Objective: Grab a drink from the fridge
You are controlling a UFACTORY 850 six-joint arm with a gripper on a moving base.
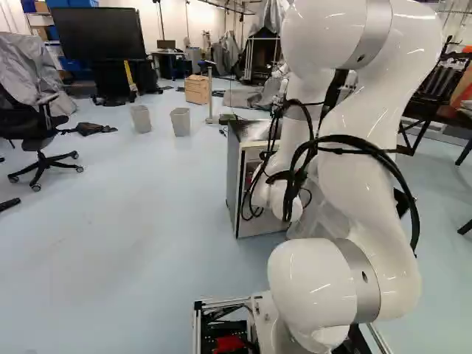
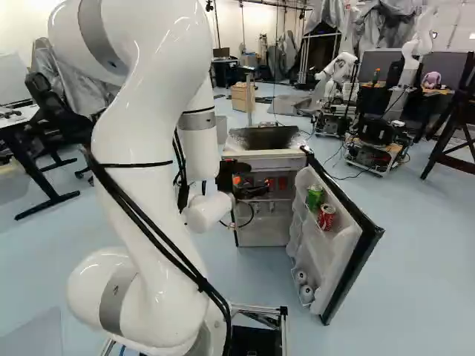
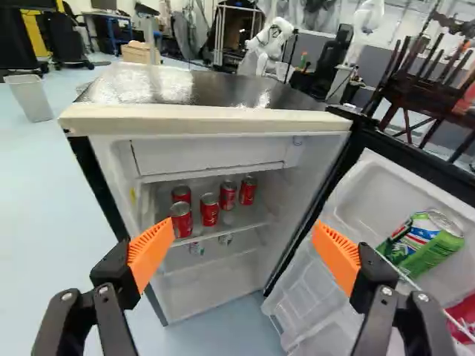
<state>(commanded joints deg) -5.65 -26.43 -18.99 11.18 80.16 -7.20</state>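
Five red drink cans (image 3: 209,209) stand on the upper shelf (image 3: 251,225) of the open fridge (image 3: 200,123), one close to the front corner farthest from the door (image 2: 350,277). Two pale cans (image 3: 225,239) sit below. The door carries one green can (image 2: 315,196) and one red can (image 2: 326,216), side by side. The gripper (image 2: 251,185) is spread wide, holding nothing.

Counted: fridge (image 3: 208,158) ×1 | red cans (image 3: 209,209) ×6 (5 upper shelf, 1 door) | green can (image 2: 315,197) ×1, door | silvery cans (image 3: 225,240) ×2, lower shelf | bins (image 1: 181,122) ×2 | crate (image 1: 197,90) ×1 | TV (image 1: 97,34) ×1 | another robot (image 2: 409,55) ×2
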